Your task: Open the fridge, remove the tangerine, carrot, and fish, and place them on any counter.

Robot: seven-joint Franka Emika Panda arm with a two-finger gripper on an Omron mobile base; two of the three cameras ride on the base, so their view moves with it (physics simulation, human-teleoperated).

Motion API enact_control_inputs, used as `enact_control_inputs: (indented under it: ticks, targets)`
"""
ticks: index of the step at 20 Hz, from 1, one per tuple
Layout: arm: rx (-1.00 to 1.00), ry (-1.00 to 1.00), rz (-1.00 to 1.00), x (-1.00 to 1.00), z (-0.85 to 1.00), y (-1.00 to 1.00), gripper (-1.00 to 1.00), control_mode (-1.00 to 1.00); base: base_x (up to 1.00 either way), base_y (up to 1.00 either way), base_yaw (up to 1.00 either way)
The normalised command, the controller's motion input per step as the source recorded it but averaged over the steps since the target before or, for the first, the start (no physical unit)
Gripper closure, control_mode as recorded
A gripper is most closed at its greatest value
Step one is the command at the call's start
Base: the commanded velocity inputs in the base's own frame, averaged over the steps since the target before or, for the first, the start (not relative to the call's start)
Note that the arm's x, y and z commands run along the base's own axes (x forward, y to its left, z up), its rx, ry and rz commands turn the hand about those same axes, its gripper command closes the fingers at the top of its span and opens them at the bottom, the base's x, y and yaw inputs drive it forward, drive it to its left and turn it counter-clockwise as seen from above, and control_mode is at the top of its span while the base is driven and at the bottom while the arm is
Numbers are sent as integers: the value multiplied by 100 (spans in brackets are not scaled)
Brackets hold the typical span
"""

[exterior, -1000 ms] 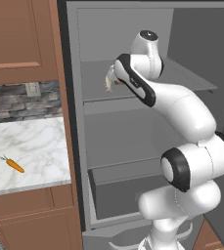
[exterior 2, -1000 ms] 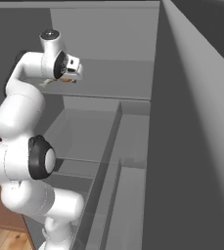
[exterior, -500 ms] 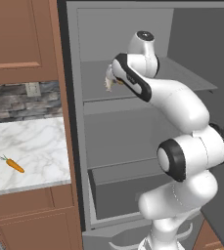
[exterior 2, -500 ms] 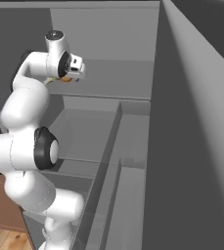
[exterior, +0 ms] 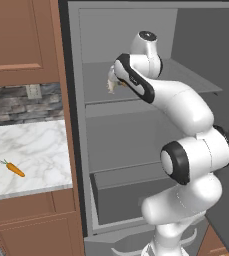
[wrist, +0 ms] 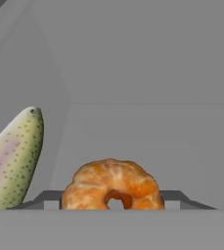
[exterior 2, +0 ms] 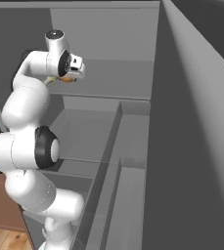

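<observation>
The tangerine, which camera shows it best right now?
The hand view: the tangerine sits close and centered between the fingertips, beside the fish. The right base view shows a sliver of orange under the tool. In the left base view the arm covers it.

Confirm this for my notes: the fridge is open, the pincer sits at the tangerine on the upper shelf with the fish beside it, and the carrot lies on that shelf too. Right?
Not quite. The carrot lies on the marble counter, as the left base view shows. The rest holds: fridge open, pincer at the tangerine on the upper shelf, fish beside it.
</observation>
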Motion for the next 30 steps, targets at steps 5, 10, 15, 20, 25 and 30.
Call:
enact_control_inputs:
  ticks: [5, 10, 15, 20, 25, 30]
  targets:
    - [0, 0, 0, 0, 0, 0, 100, -100, 0, 0, 0]
    - [0, -9, 0, -54, 7, 2, 100, -100, 0, 0, 0]
    - [0, -8, -7, -100, 26, -6, 100, -100, 0, 0, 0]
    - [0, -10, -10, -100, 41, -20, 100, -100, 0, 0, 0]
    - [1, 0, -11, -100, 22, -30, 100, -100, 0, 0, 0]
    - [1, 3, -4, -70, 4, -29, 100, -100, 0, 0, 0]
